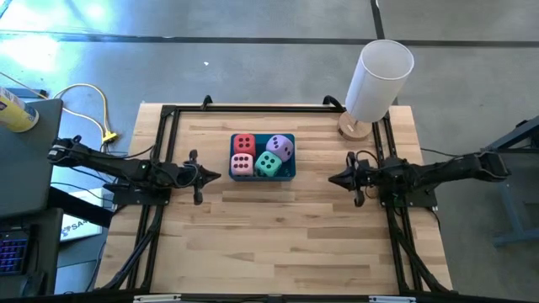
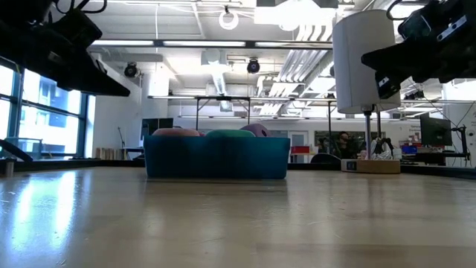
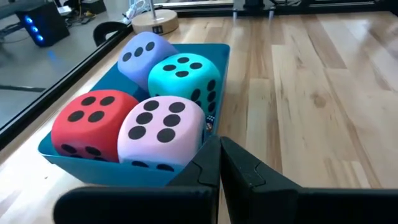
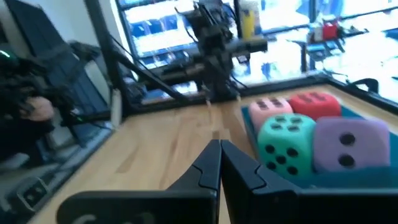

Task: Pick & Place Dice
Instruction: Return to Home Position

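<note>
A blue bin (image 1: 286, 171) sits at the table's middle toward the far side, and all the dice lie inside it. The red die (image 1: 244, 143) and purple die (image 1: 280, 148) are in the far row, the pink die (image 1: 242, 164) and teal-green die (image 1: 269, 164) in the near row. In the left wrist view the bin (image 3: 99, 171) holds the red (image 3: 93, 121), pink (image 3: 163, 129), teal (image 3: 185, 74) and purple (image 3: 146, 51) dice. My left gripper (image 1: 216, 176) hangs shut left of the bin. My right gripper (image 1: 332, 179) hangs shut right of it. Neither touches anything.
A white cylinder lamp (image 1: 379, 80) on a round wooden base (image 1: 354, 128) stands at the table's far right corner. A black frame (image 1: 253, 108) runs along the table's edges. Bare wood (image 1: 278, 244) lies on the near side of the bin.
</note>
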{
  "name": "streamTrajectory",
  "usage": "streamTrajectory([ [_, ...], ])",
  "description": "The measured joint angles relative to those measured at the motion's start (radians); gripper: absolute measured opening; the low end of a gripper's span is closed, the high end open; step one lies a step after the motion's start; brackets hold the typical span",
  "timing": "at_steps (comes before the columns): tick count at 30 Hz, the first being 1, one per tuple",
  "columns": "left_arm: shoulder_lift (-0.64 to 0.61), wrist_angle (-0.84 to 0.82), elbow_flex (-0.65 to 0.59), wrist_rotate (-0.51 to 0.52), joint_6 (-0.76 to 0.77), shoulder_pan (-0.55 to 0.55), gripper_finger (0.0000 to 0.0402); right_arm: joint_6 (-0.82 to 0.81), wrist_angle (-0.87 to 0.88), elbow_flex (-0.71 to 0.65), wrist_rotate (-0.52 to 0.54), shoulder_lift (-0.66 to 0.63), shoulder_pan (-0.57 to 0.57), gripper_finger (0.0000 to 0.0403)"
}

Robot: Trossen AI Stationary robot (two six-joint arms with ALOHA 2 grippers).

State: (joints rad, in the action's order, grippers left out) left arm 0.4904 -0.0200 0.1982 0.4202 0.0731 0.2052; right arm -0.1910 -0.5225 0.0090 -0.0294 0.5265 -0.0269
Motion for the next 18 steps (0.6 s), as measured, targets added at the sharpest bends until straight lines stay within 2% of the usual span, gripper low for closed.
streamTrajectory([
  [3,0.0,-0.001,0.0,-0.001,0.018,0.001,0.0,-0.018,0.026,0.0,-0.035,-0.049,0.029,0.0002],
  [18,0.003,-0.002,0.0,-0.001,0.024,0.001,0.0,-0.018,0.213,-0.001,-0.025,-0.325,0.122,0.0002],
])
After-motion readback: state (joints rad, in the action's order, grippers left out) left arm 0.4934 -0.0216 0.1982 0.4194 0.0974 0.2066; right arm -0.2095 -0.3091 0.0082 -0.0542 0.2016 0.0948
